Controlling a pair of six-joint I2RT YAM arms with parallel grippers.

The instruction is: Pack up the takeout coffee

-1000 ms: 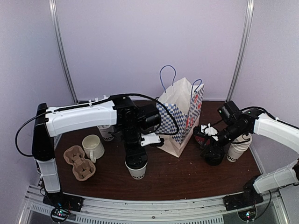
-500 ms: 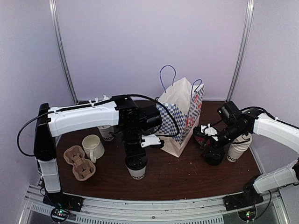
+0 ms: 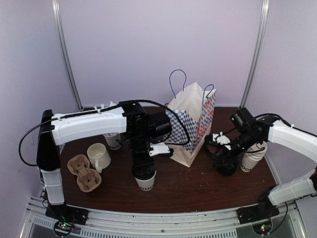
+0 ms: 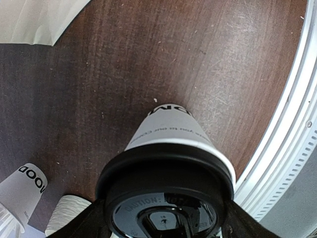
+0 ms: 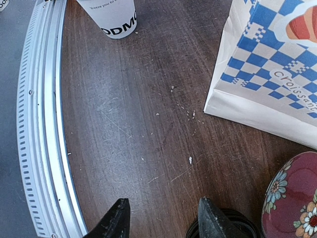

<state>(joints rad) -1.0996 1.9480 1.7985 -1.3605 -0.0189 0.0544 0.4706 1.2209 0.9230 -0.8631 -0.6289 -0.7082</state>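
Note:
A takeout coffee cup (image 3: 145,181), white with a black lid, stands near the table's front middle. My left gripper (image 3: 143,169) is shut on its lid. In the left wrist view the fingers (image 4: 94,224) press both sides of the lid (image 4: 166,198). The same cup shows in the right wrist view (image 5: 111,17). My right gripper (image 3: 224,158) is open and empty well above the table at the right; it also shows in the right wrist view (image 5: 163,203). A black round thing (image 5: 225,229) lies under its right finger. The blue-checked paper bag (image 3: 192,124) stands open at centre.
A cardboard cup carrier (image 3: 84,173) and a cream mug (image 3: 99,156) sit at the left, with a lettered white cup (image 3: 113,141) behind them. Another lettered white cup (image 3: 252,159) stands far right. A red floral bowl (image 5: 292,198) is beside the bag. The metal rail (image 5: 39,124) runs along the front edge.
My left gripper has stayed in place on the cup. The right arm has barely moved.

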